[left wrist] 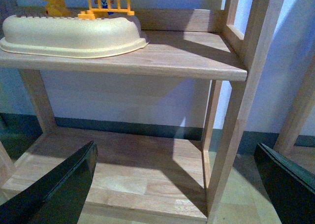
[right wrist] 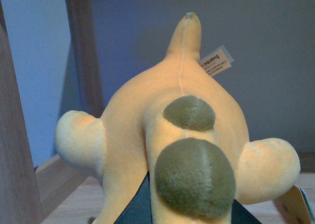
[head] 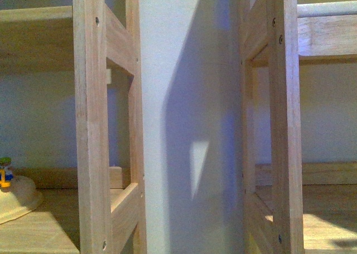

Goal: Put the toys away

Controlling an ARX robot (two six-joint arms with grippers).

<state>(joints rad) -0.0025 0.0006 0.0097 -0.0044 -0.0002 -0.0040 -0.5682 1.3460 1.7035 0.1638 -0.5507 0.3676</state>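
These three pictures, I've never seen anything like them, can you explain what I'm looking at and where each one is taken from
A two-armed robot is tidying toys. One picture comes from its body camera, facing wooden shelf frames and a pale wall. Another comes from its left wrist: the dark shapes at the lower corners are fingers of the left claw, open and empty, before a shelf holding a cream plastic dome with small plastic toys on top of it. The last comes from the right wrist, filled by a yellow plush animal pressed close to the camera. The right claw is hidden beneath it, probably holding it.
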